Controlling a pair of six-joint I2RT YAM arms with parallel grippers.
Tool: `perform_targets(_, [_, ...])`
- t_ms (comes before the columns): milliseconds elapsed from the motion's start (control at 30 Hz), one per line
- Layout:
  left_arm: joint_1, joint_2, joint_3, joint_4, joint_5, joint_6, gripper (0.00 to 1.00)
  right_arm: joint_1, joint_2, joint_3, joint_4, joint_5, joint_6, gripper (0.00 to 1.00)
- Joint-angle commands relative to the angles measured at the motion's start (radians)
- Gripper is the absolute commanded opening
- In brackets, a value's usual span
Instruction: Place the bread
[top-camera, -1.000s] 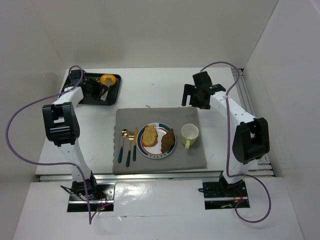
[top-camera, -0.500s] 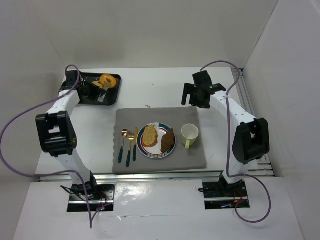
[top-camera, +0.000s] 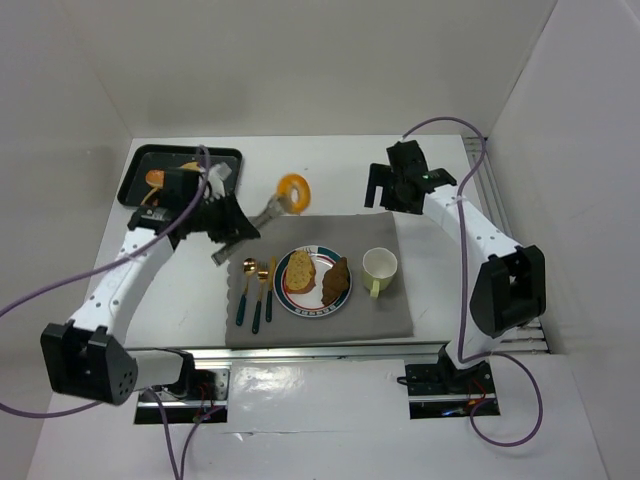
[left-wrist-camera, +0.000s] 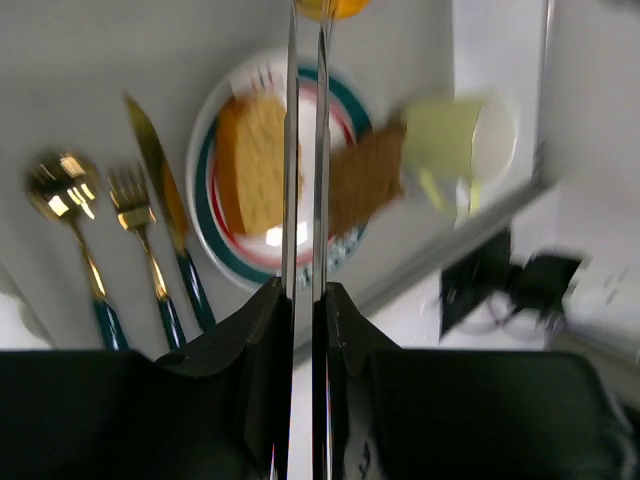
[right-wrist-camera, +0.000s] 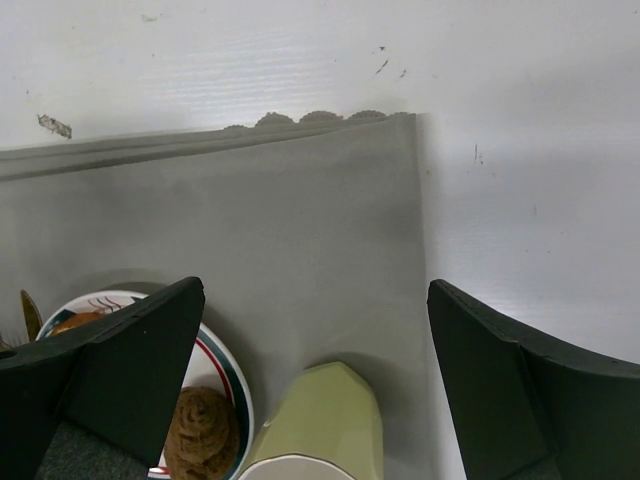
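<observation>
Top external view catches the carry step: left gripper (top-camera: 235, 228) clamps silver metal tongs (top-camera: 265, 212), squeezed nearly closed on an orange ring-shaped bread (top-camera: 293, 190) held at 12 o'clock of the striped round plate (top-camera: 312, 315) (two brown slices (top-camera: 300, 270) occupy it); next, I judge, lower and ease the tongs apart

Top view looks down on the whole table (top-camera: 330, 175); 2 closer wrist views share plate (top-camera: 312, 314) and cup (top-camera: 379, 266).

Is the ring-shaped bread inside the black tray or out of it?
Out: tongs hold the bread over the white table, right of the tray.
</observation>
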Motion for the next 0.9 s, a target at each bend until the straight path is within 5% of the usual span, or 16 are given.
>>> perform_targets(0, [-0.098, -0.122, -0.087, -0.129, -0.004, 0.171, 0.0, 0.007, -0.07, -0.009, 0.034, 0.024, -0.017, 1.0])
perform_targets(133, [-0.24, -0.196, -0.159, -0.166, -0.047, 0.145, 0.0, 0.007, -0.093, -0.019, 0.046, 0.002, -0.017, 1.0])
perform_targets(467, [-0.357, -0.191, -0.211, -0.197, -0.101, 0.106, 0.01, 0.007, -0.093, -0.038, 0.037, -0.008, -0.017, 1.0])
perform_targets(700, [-0.357, -0.142, -0.117, -0.293, -0.136, 0.106, 0.51, 0.007, -0.093, -0.047, 0.037, -0.008, -0.017, 1.0])
perform_targets(867, [-0.357, -0.142, 0.008, -0.367, -0.219, 0.128, 0.6, 0.007, -0.093, -0.047, 0.037, -0.017, -0.017, 1.0])
